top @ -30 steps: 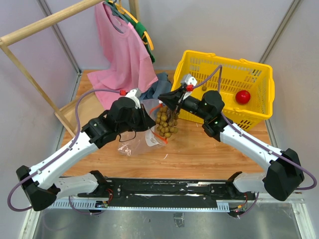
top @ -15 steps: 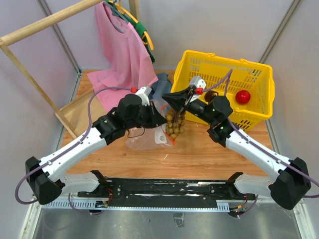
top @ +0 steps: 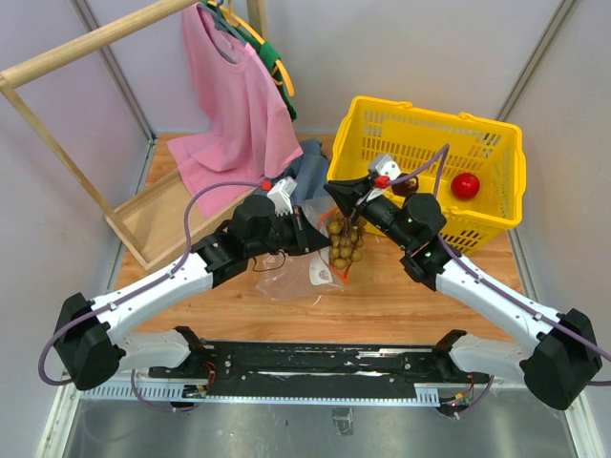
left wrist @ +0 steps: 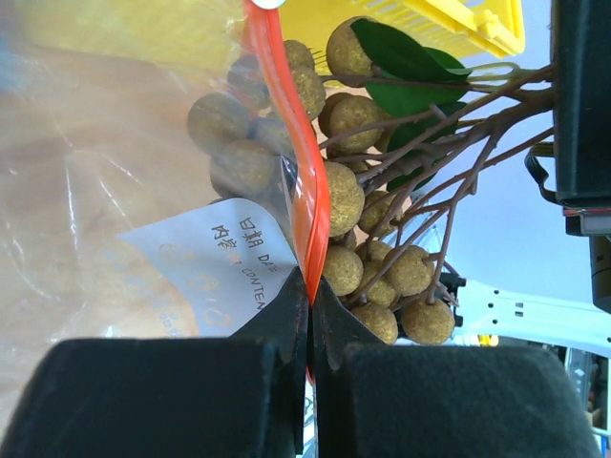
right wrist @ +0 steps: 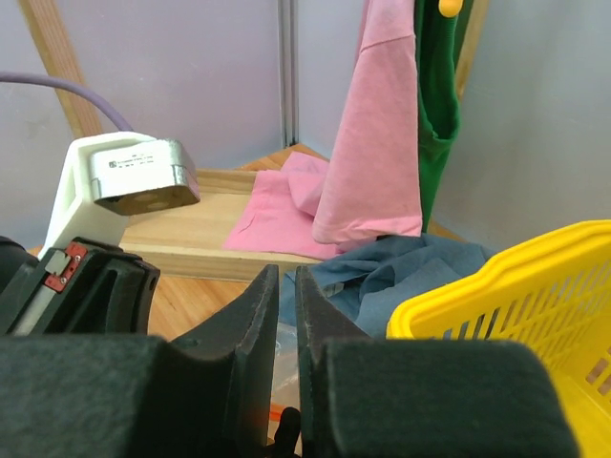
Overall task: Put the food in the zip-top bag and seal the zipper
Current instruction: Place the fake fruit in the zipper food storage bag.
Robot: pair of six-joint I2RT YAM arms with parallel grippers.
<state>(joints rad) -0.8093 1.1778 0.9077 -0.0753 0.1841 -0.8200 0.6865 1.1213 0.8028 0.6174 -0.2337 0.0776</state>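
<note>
My left gripper (top: pixel 313 235) is shut on the red-orange zipper (left wrist: pixel 304 191) of the clear zip-top bag (top: pixel 291 279) and holds its mouth edge up off the table; the white label (left wrist: pixel 221 260) shows beside the jaws. My right gripper (top: pixel 346 197) is shut on the stem of the tan-yellow cluster (top: pixel 346 244), which hangs right beside the zipper (top: pixel 329 272). The cluster (left wrist: pixel 368 215) presses against the strip in the left wrist view. My right jaws (right wrist: pixel 286 279) are closed on a dark stem. The red round fruit (top: pixel 465 185) and a dark fruit (top: pixel 405 186) lie in the yellow basket (top: pixel 496 153).
A pink shirt (top: pixel 234 95) hangs from a wooden rack (top: pixel 57 143) at back left and drapes on the table. A blue cloth (top: pixel 307 164) lies behind the grippers. The basket stands close to the right arm, at right.
Both grippers have moved right and toward the basket. The left one drew the bag's mouth right; the cluster travelled with the right gripper and stays beside the zipper.
</note>
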